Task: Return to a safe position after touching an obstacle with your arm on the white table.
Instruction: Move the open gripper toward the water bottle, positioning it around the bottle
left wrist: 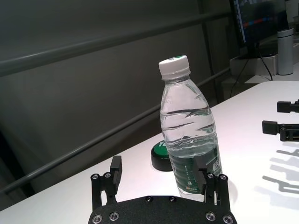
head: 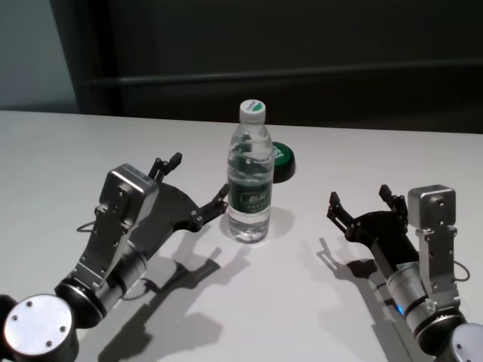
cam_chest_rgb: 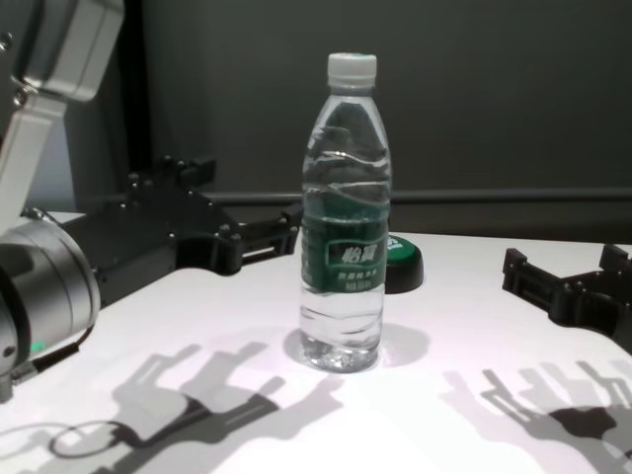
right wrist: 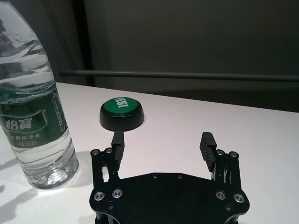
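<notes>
Clear bottle [head: 250, 181] with white cap, dark green label band, white script. Plain white table [head: 68, 151]. Low disc [right wrist: 122, 113] toward far edge: black body, green top, white lettering. Left gripper [head: 198, 185] and right gripper [head: 361, 202]: black fingers, silver-grey housings. Dark grey backdrop.

From the head we look down on the desk [head: 317, 302]; from the chest, low and level. Each wrist view looks closely past its own fingers. All four share the bottle [head: 250, 181].
</notes>
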